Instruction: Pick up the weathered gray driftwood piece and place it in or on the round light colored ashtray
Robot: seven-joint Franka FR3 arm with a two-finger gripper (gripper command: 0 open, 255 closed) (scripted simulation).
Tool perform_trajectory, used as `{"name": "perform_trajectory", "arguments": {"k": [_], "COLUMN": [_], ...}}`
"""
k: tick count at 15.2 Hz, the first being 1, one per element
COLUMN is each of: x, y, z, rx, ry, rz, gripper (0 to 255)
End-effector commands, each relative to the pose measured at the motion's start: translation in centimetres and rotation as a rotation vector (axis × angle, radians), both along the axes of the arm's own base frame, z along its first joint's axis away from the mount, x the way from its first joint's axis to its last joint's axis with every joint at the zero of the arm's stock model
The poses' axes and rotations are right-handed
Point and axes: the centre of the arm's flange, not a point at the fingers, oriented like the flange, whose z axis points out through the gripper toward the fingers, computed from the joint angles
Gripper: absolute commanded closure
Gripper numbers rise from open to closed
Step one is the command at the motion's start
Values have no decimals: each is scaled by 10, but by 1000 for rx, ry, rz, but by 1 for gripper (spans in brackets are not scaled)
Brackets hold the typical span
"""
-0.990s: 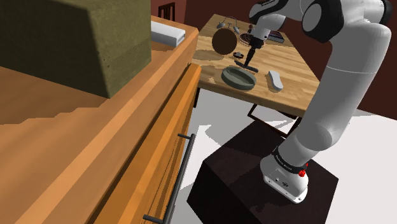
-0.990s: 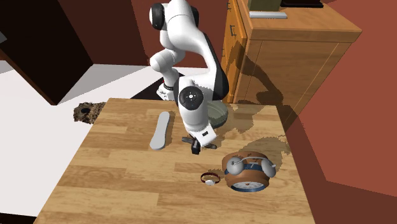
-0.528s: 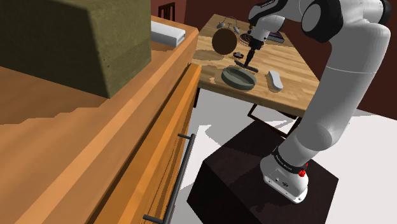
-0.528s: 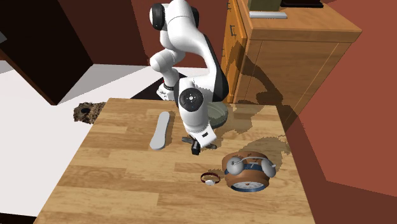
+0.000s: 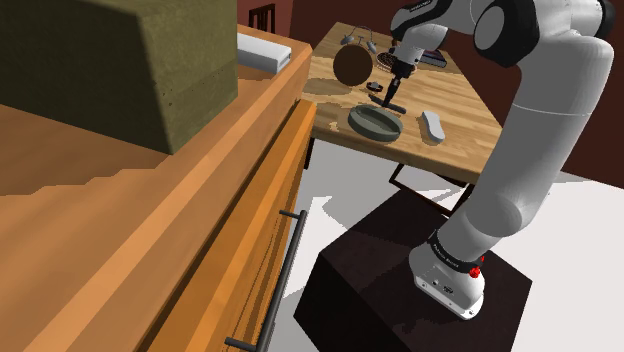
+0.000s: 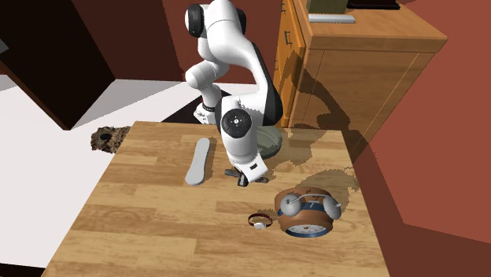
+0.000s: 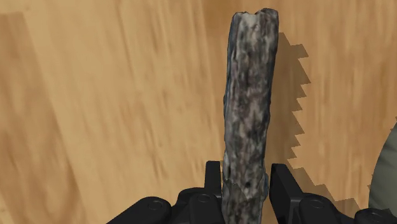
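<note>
- Driftwood piece (image 7: pixel 249 95) — between the two open black fingers (image 7: pixel 213 178) of my gripper (image 7: pixel 247 181), which stand on either side of its middle without gripping it yet. One end runs out of the wrist view below the fingers, so I cannot read its full length.
- Position: lying on the wooden table (image 5: pixel 462 112), between the alarm clock (image 5: pixel 352 65) and the ashtray (image 5: pixel 374 122) in the shoulder view.
- In the second exterior view the arm (image 6: pixel 236 126) covers most of the piece, and a dark stub shows under the hand.
- Axis: the long axis lies flat along the table, crosswise to the gripper's own line, with an end out on each side. It slants a little in the shoulder view.
- Surface: a narrow, nearly straight stick, mottled grey and dark, rough like bark, with a blunt broken tip. Its jagged-edged shadow (image 7: pixel 294 102) lies on the table beside it.
- Ashtray: round and shallow, dull grey-green, with a raised rim. It sits on the table near the stick, on the side toward the stand. The arm hides part of it in the second exterior view, and the wrist view cuts it to a curved sliver.
- Table: light wood, with the grain plainly drawn.
- Alarm clock: round brown body with two grey bells and a blue face.
- Grey flat item (image 6: pixel 200 160) — long with rounded ends, lying apart from the gripper; I cannot identify it.
- Small dark ring (image 6: pixel 258 221) just beside the clock, too small to make out.
</note>
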Motion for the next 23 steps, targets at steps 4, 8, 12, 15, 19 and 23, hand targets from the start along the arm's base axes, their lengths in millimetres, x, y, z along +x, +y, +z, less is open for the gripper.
{"name": "perform_trajectory", "arguments": {"k": [4,8,12,15,19,23], "x": [0,0,0,0,0,-5], "y": [0,0,0,0,0,12], "z": [5,26,48,63,85,100], "rx": [0,0,0,0,0,0], "ry": [0,0,0,0,0,0], "rz": [0,0,0,0,0,0], "gripper": [255,255,255,255,255,255]}}
